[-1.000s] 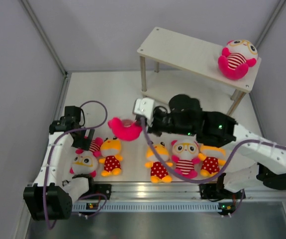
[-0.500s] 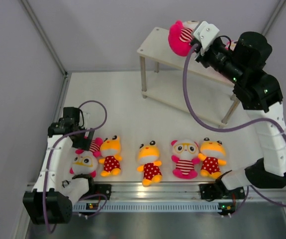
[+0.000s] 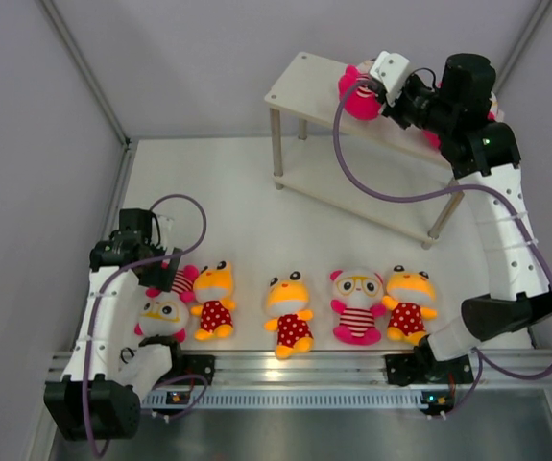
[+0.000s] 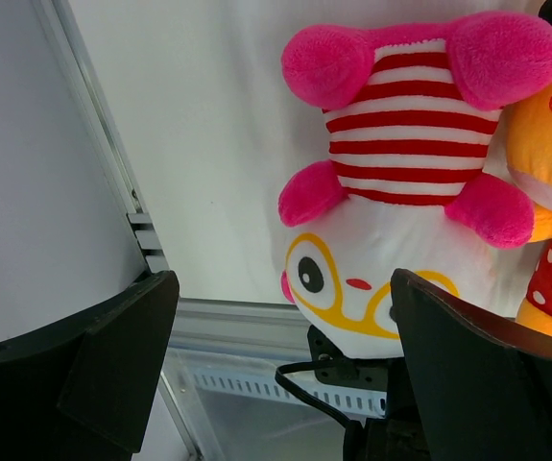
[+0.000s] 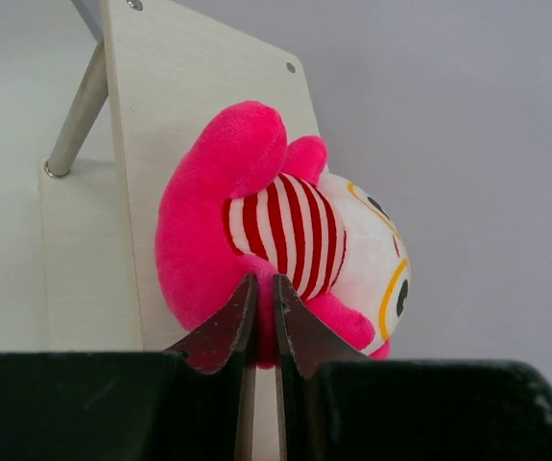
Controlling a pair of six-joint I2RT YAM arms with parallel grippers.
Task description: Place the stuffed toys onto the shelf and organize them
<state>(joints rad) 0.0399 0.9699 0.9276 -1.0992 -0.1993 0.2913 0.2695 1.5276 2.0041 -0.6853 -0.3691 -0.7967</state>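
Right end effector (image 5: 263, 290) — toy (image 5: 199, 240) at shelf (image 5: 160, 96)

The left arm (image 3: 96, 307) and right arm (image 3: 506, 223) are built alike: rounded white link shells alternate with black cylindrical joint housings, and their boxy black bases sit at 7 and 5 o'clock of the overhead view. 1 purple cable (image 3: 337, 139) trails along the right arm, another (image 3: 180, 197) along the left. A white camera block (image 3: 389, 69) caps the right wrist. The left fingers (image 4: 84, 370) are broad matte-black slabs. The right fingers (image 5: 220, 331) are dark wedges tapering to thin tips.
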